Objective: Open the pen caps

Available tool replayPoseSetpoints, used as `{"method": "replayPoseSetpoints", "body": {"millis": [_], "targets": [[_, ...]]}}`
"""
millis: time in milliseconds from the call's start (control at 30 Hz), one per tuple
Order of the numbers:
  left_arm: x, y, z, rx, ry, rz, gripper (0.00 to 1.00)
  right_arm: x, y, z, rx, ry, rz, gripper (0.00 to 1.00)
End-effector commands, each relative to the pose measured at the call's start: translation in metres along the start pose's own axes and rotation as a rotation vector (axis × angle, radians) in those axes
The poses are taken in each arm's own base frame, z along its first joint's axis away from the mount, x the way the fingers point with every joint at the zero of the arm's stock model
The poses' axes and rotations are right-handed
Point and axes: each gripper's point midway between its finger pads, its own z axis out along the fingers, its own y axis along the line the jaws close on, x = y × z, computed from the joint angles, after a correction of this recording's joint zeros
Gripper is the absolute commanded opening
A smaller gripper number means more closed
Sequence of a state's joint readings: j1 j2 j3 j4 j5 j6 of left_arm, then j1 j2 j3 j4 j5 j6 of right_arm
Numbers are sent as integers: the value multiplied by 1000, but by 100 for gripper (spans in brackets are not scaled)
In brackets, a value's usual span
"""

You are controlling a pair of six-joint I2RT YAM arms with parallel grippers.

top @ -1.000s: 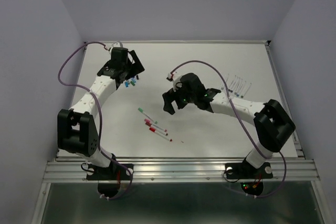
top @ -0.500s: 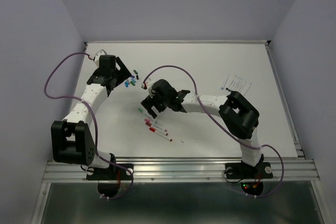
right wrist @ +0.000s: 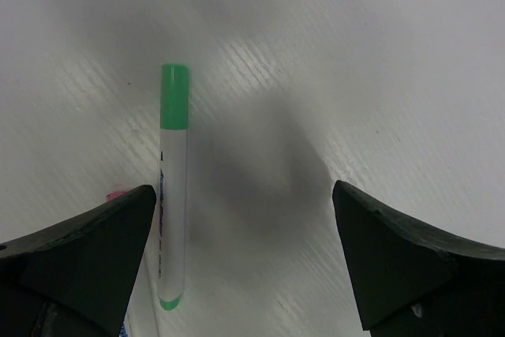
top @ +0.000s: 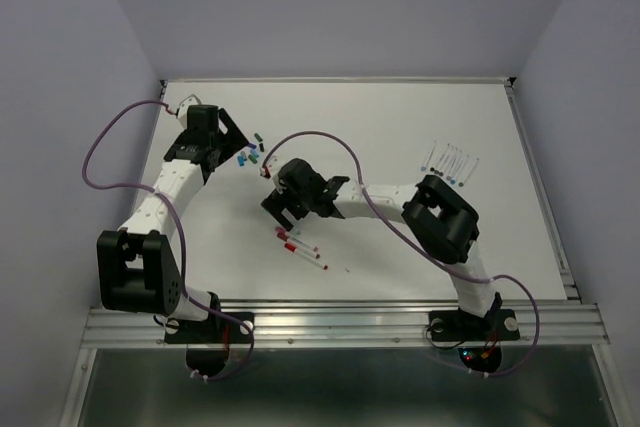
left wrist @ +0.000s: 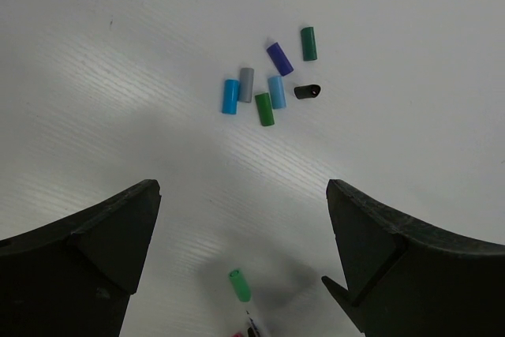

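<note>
Left end effector (top: 228, 139) is seen at the far left of the white worktop (top: 400, 117), jaws spread wide, nothing held. Just right of it lies a cluster of loose short plastic pen caps (top: 250, 155). From the top view these are only coloured specks. The left wrist view resolves them singly, all flat on the worktop beyond the fingertips (left wrist: 146, 195): a bright blue cap (left wrist: 230, 96), a grey cap (left wrist: 246, 84), a light blue cap (left wrist: 277, 91), a green cap (left wrist: 264, 109), a purple cap (left wrist: 279, 58), a dark green cap (left wrist: 308, 43) and a black cap (left wrist: 308, 91). The first four are packed close together, the others near but apart.

Right end effector (top: 280, 209) is placed at the worktop's middle, also wide open and empty. The thin white-barrelled pen with a green cap (right wrist: 172, 195) is hidden beneath it in the top view. The right wrist view shows it lying flat between the jaws, nearer the left finger, untouched, cap on. Its green end is also caught low in the left wrist view.

The top view shows the red-capped white pens (top: 297, 245) just near of the right end effector, and a row of thin white pens (top: 450, 160) at the far right, well apart.
</note>
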State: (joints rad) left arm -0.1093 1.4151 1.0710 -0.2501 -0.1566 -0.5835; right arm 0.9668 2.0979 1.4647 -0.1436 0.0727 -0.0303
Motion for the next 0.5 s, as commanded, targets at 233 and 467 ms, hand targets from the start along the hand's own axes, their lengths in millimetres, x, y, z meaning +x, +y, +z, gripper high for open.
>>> {"method": "replayPoseSetpoints", "body": {"millis": [233,467], "targets": [[-10,-1,-4,30,-40,1,99,-2,-5,9,88,16,-23,87],[-12,-2,-6,33,-45,-1,99,16,-10,12,116,53,-14,48]]}}
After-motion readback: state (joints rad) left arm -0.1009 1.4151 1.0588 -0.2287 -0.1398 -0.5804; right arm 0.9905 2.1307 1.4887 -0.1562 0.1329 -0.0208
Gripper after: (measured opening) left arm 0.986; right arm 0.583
